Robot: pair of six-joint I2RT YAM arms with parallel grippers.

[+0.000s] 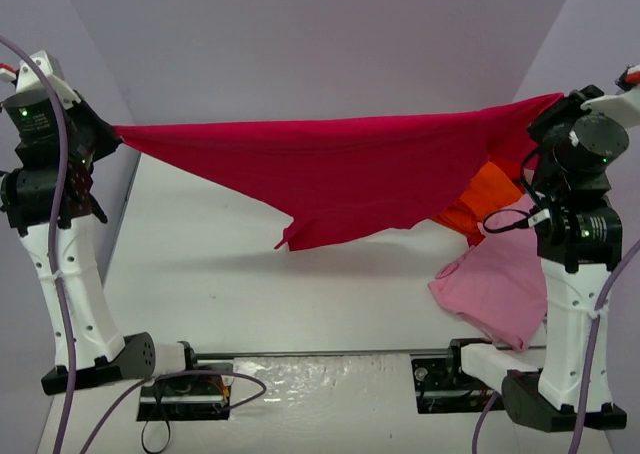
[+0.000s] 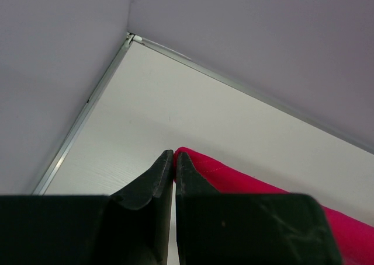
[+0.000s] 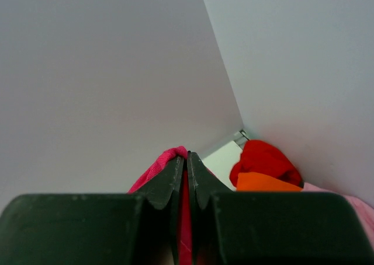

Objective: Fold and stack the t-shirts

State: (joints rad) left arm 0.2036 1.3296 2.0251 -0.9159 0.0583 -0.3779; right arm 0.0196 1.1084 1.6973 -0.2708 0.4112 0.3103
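Top view: crimson shirt (image 1: 340,174) hangs stretched in the air over the bench (image 1: 200,264); orange shirt (image 1: 490,199) and pink shirt (image 1: 500,284) lie heaped at the right
Left wrist: left fingers (image 2: 159,174) pressed together, pinching one crimson corner; we should lower with even tension
Right wrist: right fingers (image 3: 172,177) pinch the other corner; we would lay it flat, away from the heap and the red shirt (image 3: 263,160)

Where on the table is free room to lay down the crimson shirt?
Bare table runs from the left wall to the pink shirt, beneath the hanging crimson shirt. The right side is crowded: the orange shirt and a bright red shirt lie piled there with the pink one.
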